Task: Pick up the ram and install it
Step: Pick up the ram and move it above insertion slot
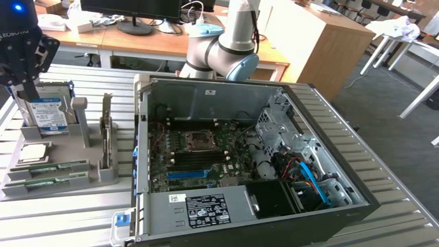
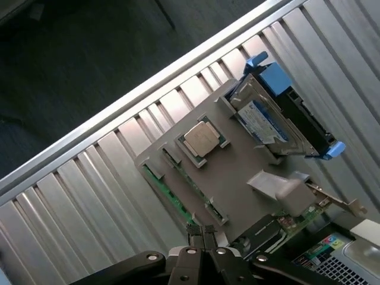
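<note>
Your gripper [image 2: 203, 231] is shut, empty; the ram [image 2: 172, 197] close below it looks light, stiff, fragile: pinch its long edges.

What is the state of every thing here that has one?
Black end effector: shut, empty.
Slim green ram sticks: resting in grey plastic holder.
Blue-labelled metal hard drive: standing upright in holder.
Black computer case: open, side panel off.
Square silver processor: lying flat.

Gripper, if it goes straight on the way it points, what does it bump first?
Probably the gray holder, close to the ram lying in it, just ahead of the gripper; depth is hard to judge.
</note>
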Available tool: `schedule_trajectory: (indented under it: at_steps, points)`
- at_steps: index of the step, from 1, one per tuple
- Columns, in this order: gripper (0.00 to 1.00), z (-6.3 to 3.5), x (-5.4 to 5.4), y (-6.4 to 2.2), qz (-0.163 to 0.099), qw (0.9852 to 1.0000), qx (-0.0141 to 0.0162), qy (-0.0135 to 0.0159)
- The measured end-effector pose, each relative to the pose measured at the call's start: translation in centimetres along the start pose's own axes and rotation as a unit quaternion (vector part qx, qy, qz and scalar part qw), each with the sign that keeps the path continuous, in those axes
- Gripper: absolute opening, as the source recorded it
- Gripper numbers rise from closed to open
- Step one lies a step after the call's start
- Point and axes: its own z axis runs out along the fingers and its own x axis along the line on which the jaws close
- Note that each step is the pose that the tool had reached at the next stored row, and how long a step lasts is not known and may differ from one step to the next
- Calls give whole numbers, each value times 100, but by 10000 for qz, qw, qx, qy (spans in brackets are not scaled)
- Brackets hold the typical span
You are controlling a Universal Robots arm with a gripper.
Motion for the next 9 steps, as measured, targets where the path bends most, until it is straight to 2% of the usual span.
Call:
schedule_trajectory:
  at_steps: [4,9]
  points:
    - [10,0,0,0,-362,9993,7,15]
    - [10,1,0,0,-808,9967,14,32]
